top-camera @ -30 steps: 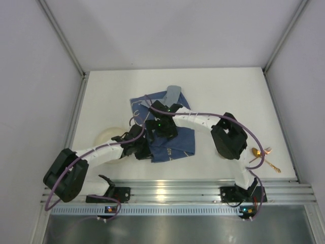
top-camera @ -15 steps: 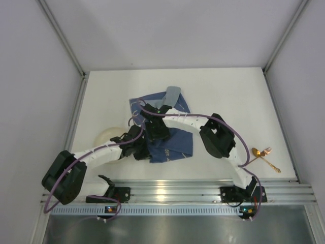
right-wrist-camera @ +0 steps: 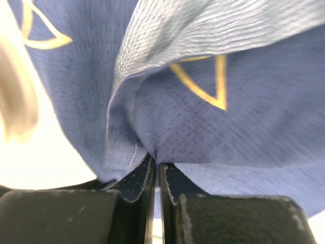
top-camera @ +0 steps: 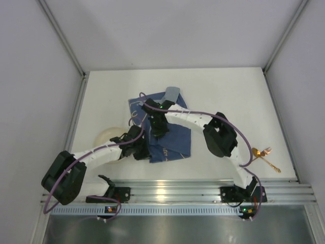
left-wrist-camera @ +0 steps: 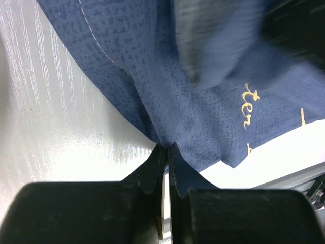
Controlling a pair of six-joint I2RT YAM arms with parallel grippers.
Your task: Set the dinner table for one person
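Observation:
The dinner table (top-camera: 228,96) is a white top with a crumpled blue cloth (top-camera: 172,140) near its middle. The cloth's grey underside shows at a turned-up far corner (top-camera: 171,93). My left gripper (top-camera: 144,148) is shut on the cloth's near left edge; in the left wrist view the cloth (left-wrist-camera: 203,112) is pinched between the closed jaws of the gripper (left-wrist-camera: 166,148). My right gripper (top-camera: 156,123) is shut on a fold further back; in the right wrist view the cloth (right-wrist-camera: 228,132) bunches at the tips of the gripper (right-wrist-camera: 155,163).
A cream plate (top-camera: 106,136) lies left of the cloth, partly under the left arm. Gold cutlery (top-camera: 265,156) lies near the table's right front corner. A ribbed aluminium rail (top-camera: 172,191) runs along the near edge. White walls enclose the table.
The right gripper has gone from open to shut on the cloth. Its arm has shifted left and slightly back, and the cloth has bunched up under it. The left arm has barely moved.

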